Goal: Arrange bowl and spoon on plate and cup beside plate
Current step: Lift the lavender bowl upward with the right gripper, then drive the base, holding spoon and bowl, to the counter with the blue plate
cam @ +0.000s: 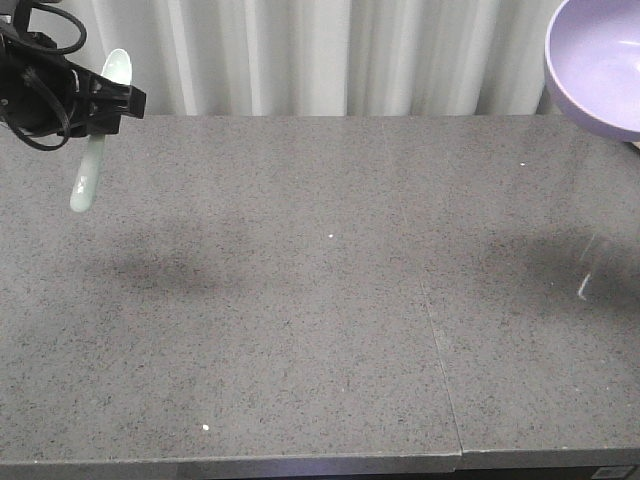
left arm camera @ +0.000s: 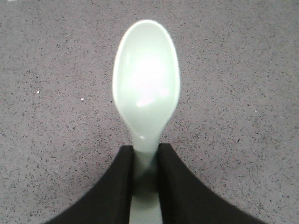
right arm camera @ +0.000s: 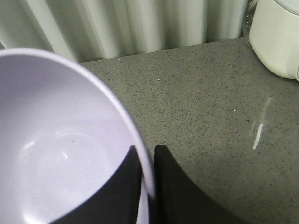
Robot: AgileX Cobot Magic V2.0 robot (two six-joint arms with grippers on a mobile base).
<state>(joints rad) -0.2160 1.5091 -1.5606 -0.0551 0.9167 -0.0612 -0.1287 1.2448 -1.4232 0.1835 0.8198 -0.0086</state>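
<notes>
Being pinched by its handle between the left jaws, the spoon (cam: pixel 98 132) is being held in the air above the far left part of the desk (cam: pixel 320 300). In the front view it is being carried nearly upright, slightly tilted, with the oval head at the top and the end of the handle hanging below the black jaws. In the left wrist view the jaws are being pressed against both sides of the handle just below the head, and the hollow of the spoon (left arm camera: pixel 145 84) is being turned toward the camera, with the speckled grey desk (left arm camera: pixel 243 70) well below it.

At the far right, the bowl (cam: pixel 600 65) is being held aloft too, tilted so that its lavender inside is being shown, and it is being cut off by the edge of the front view. In the right wrist view the rim of the bowl (right arm camera: pixel 56 154) is being clamped by the right jaws, one jaw inside the wall and the other outside, closed down to the thickness of the wall.

Two soft shadows are being cast on the desk, one under each held thing. A pleated pale curtain (cam: pixel 300 50) is being seen behind the desk, and a white rounded container (right arm camera: pixel 275 37) is being seen on its far right corner.
</notes>
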